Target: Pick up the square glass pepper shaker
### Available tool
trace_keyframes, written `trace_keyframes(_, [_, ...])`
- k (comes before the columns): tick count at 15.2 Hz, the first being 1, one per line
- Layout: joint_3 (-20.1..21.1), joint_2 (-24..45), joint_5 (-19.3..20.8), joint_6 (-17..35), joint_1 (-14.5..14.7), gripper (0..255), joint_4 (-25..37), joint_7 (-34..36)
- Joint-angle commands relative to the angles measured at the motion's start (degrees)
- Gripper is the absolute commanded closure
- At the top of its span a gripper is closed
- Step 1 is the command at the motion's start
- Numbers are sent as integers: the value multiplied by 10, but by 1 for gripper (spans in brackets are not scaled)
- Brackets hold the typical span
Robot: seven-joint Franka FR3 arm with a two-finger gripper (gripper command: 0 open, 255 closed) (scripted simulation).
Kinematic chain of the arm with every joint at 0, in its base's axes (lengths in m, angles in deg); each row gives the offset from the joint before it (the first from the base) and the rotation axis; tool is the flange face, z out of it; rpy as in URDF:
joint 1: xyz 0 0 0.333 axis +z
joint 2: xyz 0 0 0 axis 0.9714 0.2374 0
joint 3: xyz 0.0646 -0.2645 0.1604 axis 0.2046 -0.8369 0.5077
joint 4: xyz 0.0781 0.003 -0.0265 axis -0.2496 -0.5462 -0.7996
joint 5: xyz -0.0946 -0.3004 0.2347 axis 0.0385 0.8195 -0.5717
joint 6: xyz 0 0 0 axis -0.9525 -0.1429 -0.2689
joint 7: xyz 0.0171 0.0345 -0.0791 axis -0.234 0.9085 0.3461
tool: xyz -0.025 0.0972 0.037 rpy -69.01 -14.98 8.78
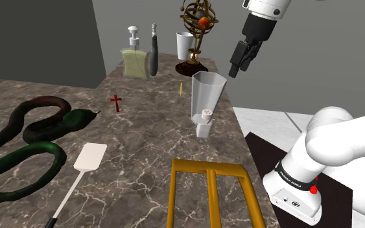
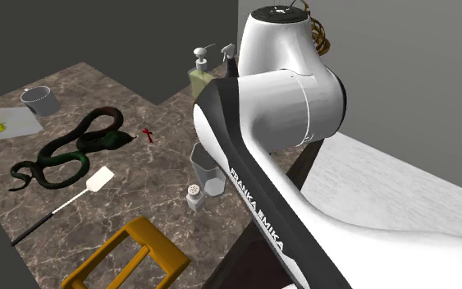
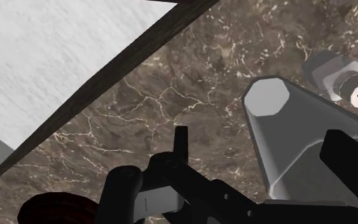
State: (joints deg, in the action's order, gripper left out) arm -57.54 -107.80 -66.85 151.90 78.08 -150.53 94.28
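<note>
Sprawled at the shoulder view's left across the veined counter [image 1: 142, 139], a green snake [image 1: 28, 146]. Standing upright toward the right, the small pepper shaker [image 1: 205, 123], just in front of a tall grey cup [image 1: 207, 91]. Hovering high above, further right, the black gripper [image 1: 235, 70], fingers spread, holding nothing. Best to descend on the near side, clear the cup, close across the flat sides. Arm raised, wrist angled down and left.

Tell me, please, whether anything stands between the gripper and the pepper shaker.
Yes. A tall grey faceted container stands close beside the pepper shaker, on the side towards the raised, open gripper. In the wrist view it sits nearer the gripper than the shaker, so a straight approach would likely meet it first.
</note>
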Motion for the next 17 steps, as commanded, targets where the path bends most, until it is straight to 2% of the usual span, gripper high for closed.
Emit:
trace_keyframes(1, [31, -4, -17, 21, 8, 0, -18, 29])
trace_keyframes(7, [121, 20, -57, 82, 30, 0, -34, 114])
trace_keyframes(11, [169, 56, -65, 126, 51, 0, -32, 176])
trace_keyframes(17, [167, 65, -62, 175, 74, 0, -76, 188])
